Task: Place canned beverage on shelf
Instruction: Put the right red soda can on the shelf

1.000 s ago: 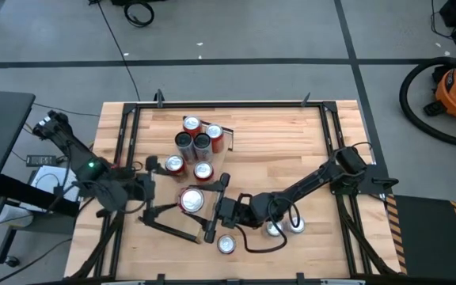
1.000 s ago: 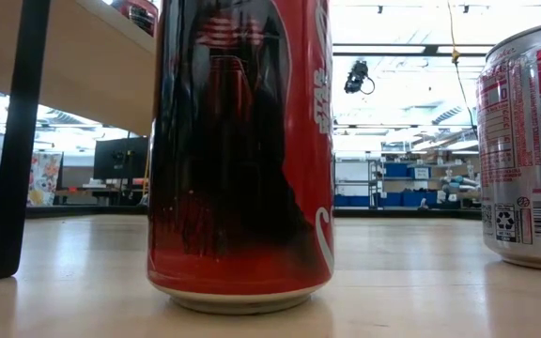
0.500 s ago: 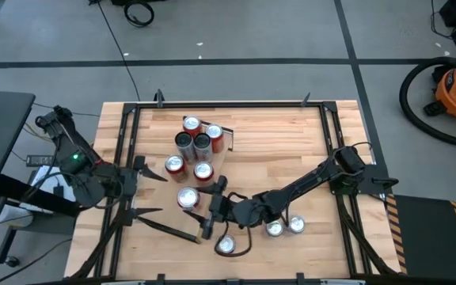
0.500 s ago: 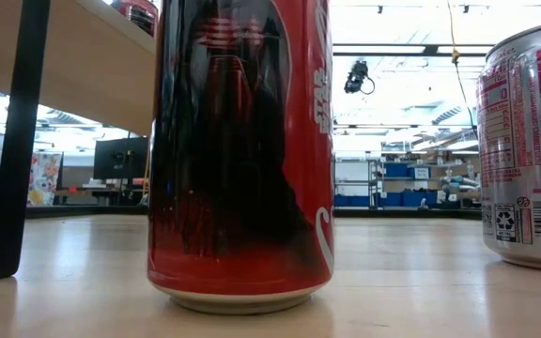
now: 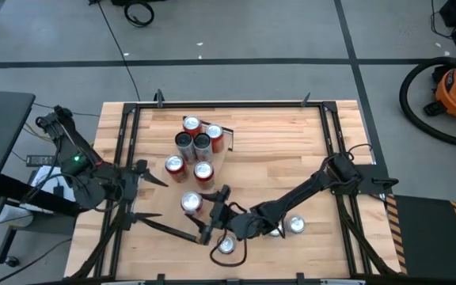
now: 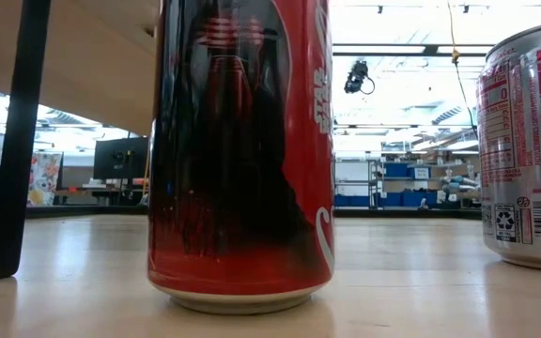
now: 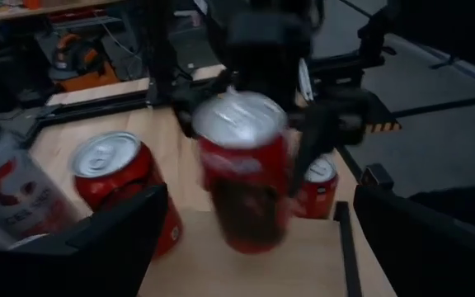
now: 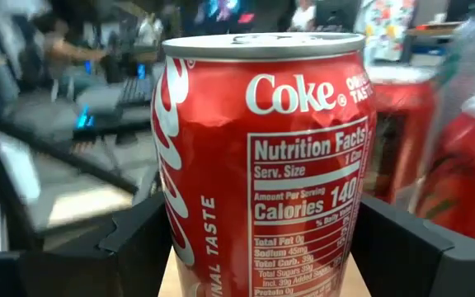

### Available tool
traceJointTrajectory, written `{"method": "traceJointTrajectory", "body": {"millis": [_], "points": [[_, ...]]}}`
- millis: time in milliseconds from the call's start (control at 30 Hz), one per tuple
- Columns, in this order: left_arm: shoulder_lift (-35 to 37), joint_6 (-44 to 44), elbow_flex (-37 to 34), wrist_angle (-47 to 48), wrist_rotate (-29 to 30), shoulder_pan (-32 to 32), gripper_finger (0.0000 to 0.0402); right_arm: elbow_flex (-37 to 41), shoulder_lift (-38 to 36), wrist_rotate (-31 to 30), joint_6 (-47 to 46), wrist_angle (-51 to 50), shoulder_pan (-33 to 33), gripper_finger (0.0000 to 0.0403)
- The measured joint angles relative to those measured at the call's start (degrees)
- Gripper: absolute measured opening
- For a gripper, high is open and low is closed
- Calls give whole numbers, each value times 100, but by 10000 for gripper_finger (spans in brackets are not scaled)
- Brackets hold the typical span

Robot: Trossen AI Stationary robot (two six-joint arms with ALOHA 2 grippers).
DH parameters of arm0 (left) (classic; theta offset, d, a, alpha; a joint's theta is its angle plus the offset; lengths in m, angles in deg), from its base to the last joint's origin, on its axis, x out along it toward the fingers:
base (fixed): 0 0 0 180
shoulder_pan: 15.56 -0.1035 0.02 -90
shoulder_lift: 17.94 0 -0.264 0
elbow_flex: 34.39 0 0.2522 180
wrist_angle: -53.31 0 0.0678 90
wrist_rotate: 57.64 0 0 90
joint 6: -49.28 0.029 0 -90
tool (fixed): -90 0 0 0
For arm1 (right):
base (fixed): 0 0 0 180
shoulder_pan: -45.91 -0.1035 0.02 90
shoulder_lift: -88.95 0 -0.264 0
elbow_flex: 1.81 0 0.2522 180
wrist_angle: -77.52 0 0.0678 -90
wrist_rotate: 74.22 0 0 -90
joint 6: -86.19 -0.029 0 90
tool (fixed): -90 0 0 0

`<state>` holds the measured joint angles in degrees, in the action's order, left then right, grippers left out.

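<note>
**Left arm backs off, right claw has the can at the shelf**

We start nearest us, at the 6 o'clock edge of the bench [image 5: 291,134]. One loose can [image 5: 226,245] stands there, with a pair of silver-topped cans [image 5: 295,226] off towards 4 o'clock. None of them is touched.

One step in and here's the action. The right claw [image 5: 203,209] reaches across from 3 o'clock, its fingers clamped on either side of the red Coke can [image 5: 190,203]. That can is upright, label facing the wrist camera. A second ago it sat higher and looked larger from above. Now it has dropped lower and slid a touch towards 6 o'clock.

The left claw [image 5: 149,195] was close in beside the can a second ago. It has now pulled away towards 9 o'clock, with its fingers spread wide and nothing between them. So the right arm alone carries the job.

The left wrist view shows pale plank under the can, so we judge it is over the near end of the shelf [image 6: 92,75]. We cannot tell whether its base is touching.

Farther out, towards 12 o'clock, the cluster of shelved cans [image 5: 196,142] stands as before. We reckon the set-down and release are what's left.
</note>
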<state>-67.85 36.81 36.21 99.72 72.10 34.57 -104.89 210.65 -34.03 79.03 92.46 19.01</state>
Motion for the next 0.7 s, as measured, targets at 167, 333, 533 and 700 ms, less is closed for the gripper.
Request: {"method": "traceJointTrajectory", "body": {"millis": [167, 333, 533, 700], "points": [[-199, 171, 0, -46, -155, 0, 400, 21, 16, -90, -60, -194, 17, 318], [-467, 624, 0, -436, -250, 0, 400, 18, 14, 258, -110, -144, 67, 319], [-648, 940, 0, -797, -258, -2, 400, 18, 14, 606, -398, -457, 202, 337], [-675, 912, 0, -838, -380, -2, 400, 13, 9, 776, -477, -537, 292, 354]]}}
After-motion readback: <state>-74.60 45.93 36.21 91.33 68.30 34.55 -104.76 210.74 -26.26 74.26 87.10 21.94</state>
